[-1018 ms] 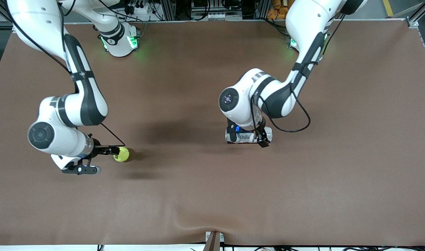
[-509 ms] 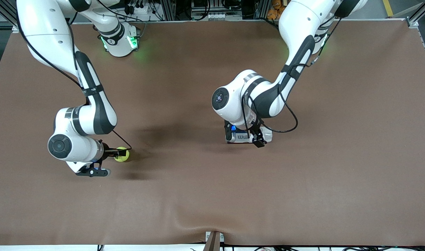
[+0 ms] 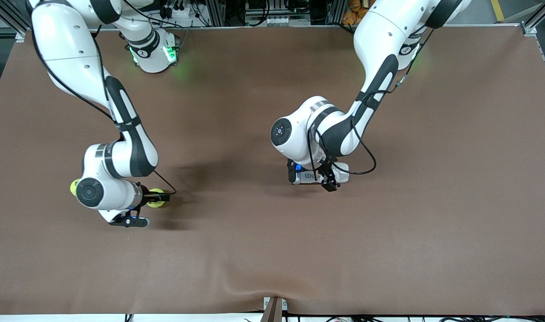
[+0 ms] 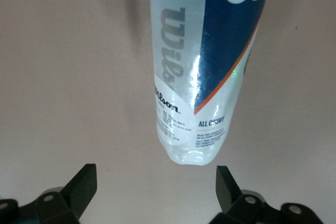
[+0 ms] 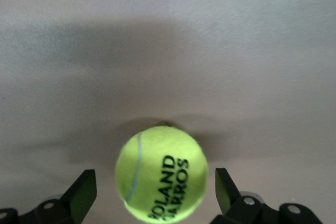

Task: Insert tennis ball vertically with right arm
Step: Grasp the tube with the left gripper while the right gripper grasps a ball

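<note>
My right gripper [image 5: 152,192] spread wide around the yellow-green felt tennis ball [image 5: 161,173] on the brown tabletop [image 3: 388,246], my left gripper [image 4: 155,192] released, hovering above the clear plastic ball tube [image 4: 202,72] lying toward the left arm's end from the ball.

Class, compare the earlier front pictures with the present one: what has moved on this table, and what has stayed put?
The right hand came down, closing in on the tennis ball, its open fingers now either side of it. The left hand shifted slightly over the lying ball can, also open. Nothing gripped yet. The ball and can stayed put; a second ball has come into sight.
</note>
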### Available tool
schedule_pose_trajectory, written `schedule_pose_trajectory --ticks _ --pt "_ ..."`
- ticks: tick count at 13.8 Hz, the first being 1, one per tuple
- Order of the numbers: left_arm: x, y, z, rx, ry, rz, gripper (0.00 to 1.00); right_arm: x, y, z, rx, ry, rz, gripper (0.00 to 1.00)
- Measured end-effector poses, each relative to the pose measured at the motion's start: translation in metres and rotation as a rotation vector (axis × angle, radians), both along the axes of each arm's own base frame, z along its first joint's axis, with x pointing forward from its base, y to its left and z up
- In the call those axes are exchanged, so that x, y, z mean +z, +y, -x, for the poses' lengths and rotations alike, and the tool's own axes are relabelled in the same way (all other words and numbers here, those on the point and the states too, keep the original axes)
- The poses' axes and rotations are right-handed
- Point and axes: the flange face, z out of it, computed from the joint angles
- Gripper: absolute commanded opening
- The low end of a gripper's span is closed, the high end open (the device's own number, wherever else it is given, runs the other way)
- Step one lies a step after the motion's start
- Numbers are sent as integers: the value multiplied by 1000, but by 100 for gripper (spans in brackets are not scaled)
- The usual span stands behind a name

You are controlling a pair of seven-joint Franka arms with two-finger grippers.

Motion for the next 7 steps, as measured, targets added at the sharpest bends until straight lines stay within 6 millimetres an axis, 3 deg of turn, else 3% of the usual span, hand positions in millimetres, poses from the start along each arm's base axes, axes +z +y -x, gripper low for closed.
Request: schedule_pose_trajectory --ticks 1,2,3,5,7 --pt "-3 -1 0 -8 2 1 100 -4 3 1 3 1 1 93" --pt "-7 -1 0 -15 5 1 100 -6 3 1 4 2 1 55" --pt "-10 -1 0 -19 8 1 100 -7 2 1 2 2 2 24" --pt "-16 -2 1 -27 15 0 100 -6 -4 -1 -6 0 5 2" --pt "-21 -2 1 -43 22 2 100 -1 -9 -4 -1 -9 4 0"
